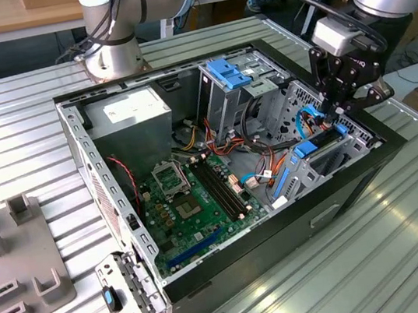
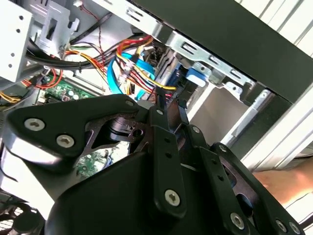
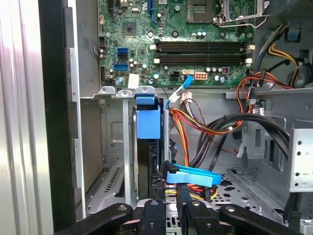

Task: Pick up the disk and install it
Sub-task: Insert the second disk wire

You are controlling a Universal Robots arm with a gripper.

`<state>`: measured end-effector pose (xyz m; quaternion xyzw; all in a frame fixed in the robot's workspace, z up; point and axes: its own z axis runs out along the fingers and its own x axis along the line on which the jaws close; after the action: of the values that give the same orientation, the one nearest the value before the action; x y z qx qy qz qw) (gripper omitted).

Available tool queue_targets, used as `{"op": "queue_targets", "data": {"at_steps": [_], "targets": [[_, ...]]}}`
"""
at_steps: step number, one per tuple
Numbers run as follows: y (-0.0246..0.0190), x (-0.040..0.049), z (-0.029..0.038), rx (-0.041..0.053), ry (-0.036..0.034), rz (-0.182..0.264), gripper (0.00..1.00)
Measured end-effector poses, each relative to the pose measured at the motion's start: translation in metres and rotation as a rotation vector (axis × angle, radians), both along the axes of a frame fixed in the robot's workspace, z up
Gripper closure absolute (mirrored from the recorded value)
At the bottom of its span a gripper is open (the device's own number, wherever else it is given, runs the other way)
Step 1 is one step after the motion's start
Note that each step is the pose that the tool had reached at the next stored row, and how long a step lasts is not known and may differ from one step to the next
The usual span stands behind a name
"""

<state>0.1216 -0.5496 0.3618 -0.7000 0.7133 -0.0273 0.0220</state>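
Disk (image 3: pixel 148 147) seemingly seated in bay (cables (image 3: pixel 215 128) beside).

1. No text, label, brand, number or sign is showing legibly in any view.
2. The white label (image 1: pixel 129 108) on the power supply (image 1: pixel 129 120) is lying too blurred to read.

Gripper (image 2: pixel 168 105) among coloured cables (image 2: pixel 132 63)

The disk (image 3: pixel 148 147) stands (apparently seated) in the case's (image 1: pixel 354 182) drive bay (image 3: pixel 117 147).
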Motion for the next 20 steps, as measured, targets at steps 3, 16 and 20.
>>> {"op": "queue_targets", "data": {"at_steps": [3,16,20], "targets": [[0.0006,0.0032,-0.0004,-0.0001,0.0,0.0,0.76],[0.001,0.0207,0.011,-0.0002,0.0024,-0.001,0.76],[0.001,0.0105,0.0116,-0.0001,-0.0044,-0.001,0.76]]}}
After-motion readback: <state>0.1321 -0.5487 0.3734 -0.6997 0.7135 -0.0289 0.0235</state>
